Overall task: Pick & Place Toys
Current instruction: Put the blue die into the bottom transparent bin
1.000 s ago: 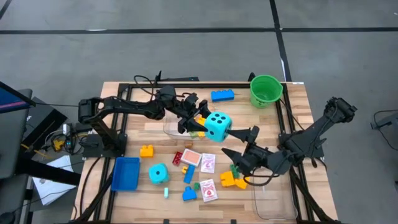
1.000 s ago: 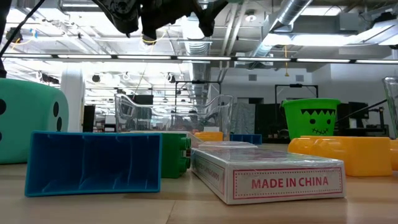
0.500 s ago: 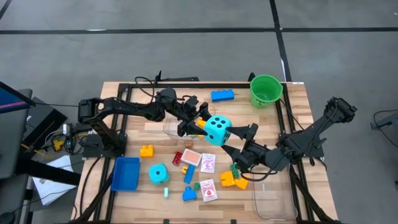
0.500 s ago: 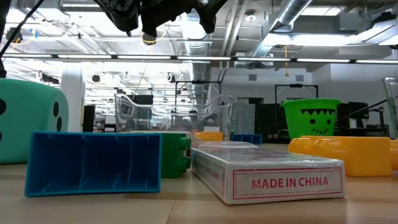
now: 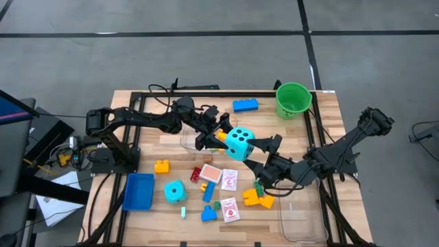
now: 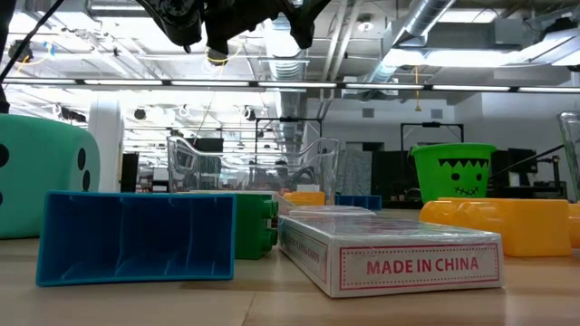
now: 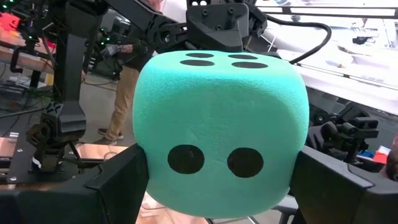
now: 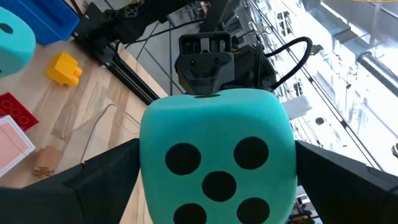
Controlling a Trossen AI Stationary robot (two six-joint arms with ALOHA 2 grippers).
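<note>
- Since a second earlier, we saw the right gripper (image 5: 255,154) barely move, staying close to the teal die (image 5: 239,141), its open fingers now bracketing it from one side.
- We saw the left gripper (image 5: 221,135) held out over the table's middle, its arm stretched from the left edge, fingers clamped on that die, which hung above the clear tub (image 5: 186,142).
- We found the two arms meeting nose to nose at the die; the right wrist view showed its five-dot face (image 8: 217,165) filling the gap between that arm's spread fingers.
- We noted a second die (image 5: 175,191) resting on the table near the blue tray (image 5: 138,192), with picture cards (image 5: 229,180) and bricks (image 5: 162,166) scattered nearby.
</note>
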